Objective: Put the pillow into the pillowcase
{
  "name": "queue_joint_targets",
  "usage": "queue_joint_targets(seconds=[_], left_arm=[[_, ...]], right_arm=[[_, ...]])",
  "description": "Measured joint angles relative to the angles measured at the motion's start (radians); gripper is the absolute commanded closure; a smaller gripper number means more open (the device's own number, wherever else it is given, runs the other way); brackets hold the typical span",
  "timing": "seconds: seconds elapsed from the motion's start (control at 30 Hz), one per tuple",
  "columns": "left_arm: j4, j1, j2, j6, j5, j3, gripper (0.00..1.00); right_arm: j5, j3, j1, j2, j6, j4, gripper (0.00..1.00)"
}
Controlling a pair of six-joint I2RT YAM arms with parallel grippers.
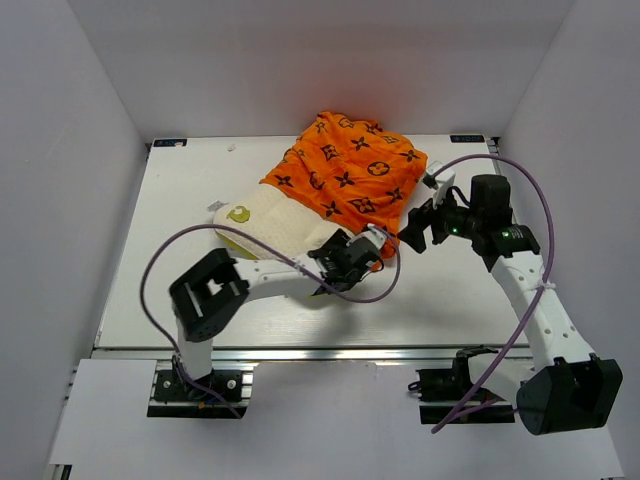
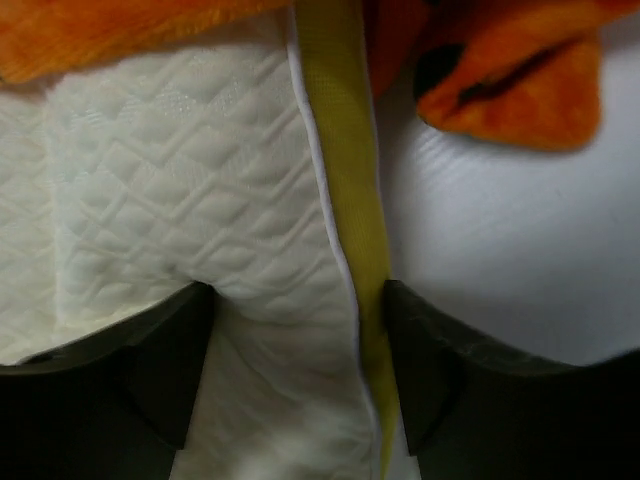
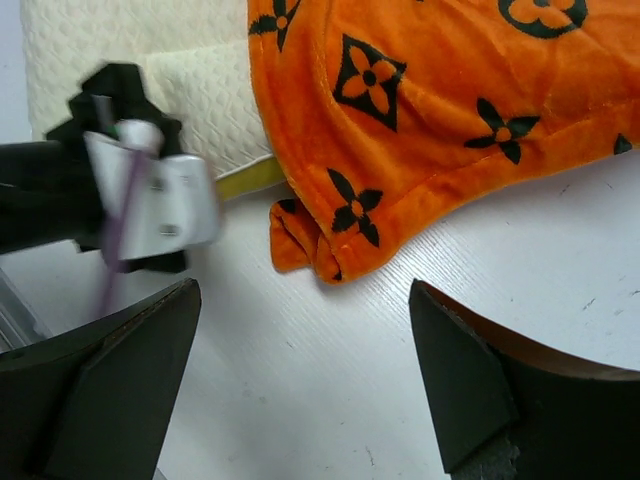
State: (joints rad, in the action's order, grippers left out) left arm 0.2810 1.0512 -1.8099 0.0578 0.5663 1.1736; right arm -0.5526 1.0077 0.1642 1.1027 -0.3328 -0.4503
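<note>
white table [image 1: 170,200] under a half-cased pillow [image 1: 270,215], left gripper [image 1: 362,250] closing on its yellow band, right gripper [image 1: 414,229] jaws apart near the pillowcase [image 1: 355,170] hem, which likely needs gripping next.

The pillowcase [image 1: 355,170] is bright orange with black flower and circle motifs; the pillow [image 1: 275,225] is cream-white, diamond-quilted, edged in yellow.

Pillow [image 1: 262,222] at frame centre on desk [image 1: 170,260], its upper right end inside pillowcase [image 1: 352,172], pillowcase spreading toward upper centre, left gripper [image 2: 298,298] jaws closing across pillow's lower right edge, right gripper [image 3: 305,295] just right of pillowcase, jaws spread.
</note>
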Motion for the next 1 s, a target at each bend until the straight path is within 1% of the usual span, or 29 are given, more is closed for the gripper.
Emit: queue_joint_targets(seconds=[0.03, 0.1, 0.13, 0.17, 0.23, 0.33, 0.4, 0.5, 0.6, 0.67, 0.77, 0.83, 0.93, 1.0], left_arm=[[0.018, 0.0, -0.05, 0.001, 0.032, 0.035, 0.41], [0.063, -0.008, -0.132, 0.008, 0.082, 0.105, 0.69], [0.077, -0.016, -0.153, 0.014, 0.09, 0.128, 0.95], [0.095, -0.028, -0.164, 0.024, 0.088, 0.148, 1.0], [0.135, -0.061, -0.163, 0.047, 0.055, 0.185, 1.0], [0.169, -0.144, -0.149, 0.099, -0.098, 0.235, 1.0], [0.165, -0.224, -0.124, 0.156, -0.259, 0.242, 1.0], [0.135, -0.378, -0.062, 0.294, -0.554, 0.24, 1.0], [0.053, -0.512, 0.014, 0.441, -0.782, 0.24, 1.0], [-0.019, -0.575, 0.053, 0.544, -0.891, 0.252, 1.0], [-0.154, -0.646, 0.066, 0.709, -1.008, 0.31, 1.0], [-0.249, -0.674, 0.065, 0.817, -1.059, 0.342, 1.0], [-0.405, -0.695, 0.065, 0.991, -1.1, 0.371, 1.0], [-0.509, -0.7, 0.058, 1.109, -1.11, 0.38, 1.0]], right_arm=[[0.0, -0.006, 0.0, -0.006, 0.0, 0.005, 0.11], [0.002, -0.024, -0.001, -0.023, 0.001, 0.01, 0.11], [0.005, -0.038, -0.002, -0.034, 0.001, 0.01, 0.11], [0.007, -0.051, -0.002, -0.044, 0.001, 0.009, 0.11], [0.009, -0.077, -0.007, -0.066, 0.004, 0.008, 0.11], [0.011, -0.103, -0.019, -0.09, 0.012, 0.01, 0.11], [0.011, -0.112, -0.027, -0.102, 0.019, 0.014, 0.11], [0.01, -0.121, -0.042, -0.122, 0.042, 0.043, 0.1], [0.005, -0.122, -0.052, -0.148, 0.069, 0.078, 0.11], [0.002, -0.126, -0.054, -0.171, 0.094, 0.112, 0.11], [0.001, -0.14, -0.055, -0.194, 0.124, 0.145, 0.11], [0.002, -0.149, -0.056, -0.201, 0.153, 0.166, 0.11], [0.009, -0.155, -0.058, -0.198, 0.227, 0.192, 0.12], [0.011, -0.156, -0.058, -0.191, 0.289, 0.215, 0.11]])
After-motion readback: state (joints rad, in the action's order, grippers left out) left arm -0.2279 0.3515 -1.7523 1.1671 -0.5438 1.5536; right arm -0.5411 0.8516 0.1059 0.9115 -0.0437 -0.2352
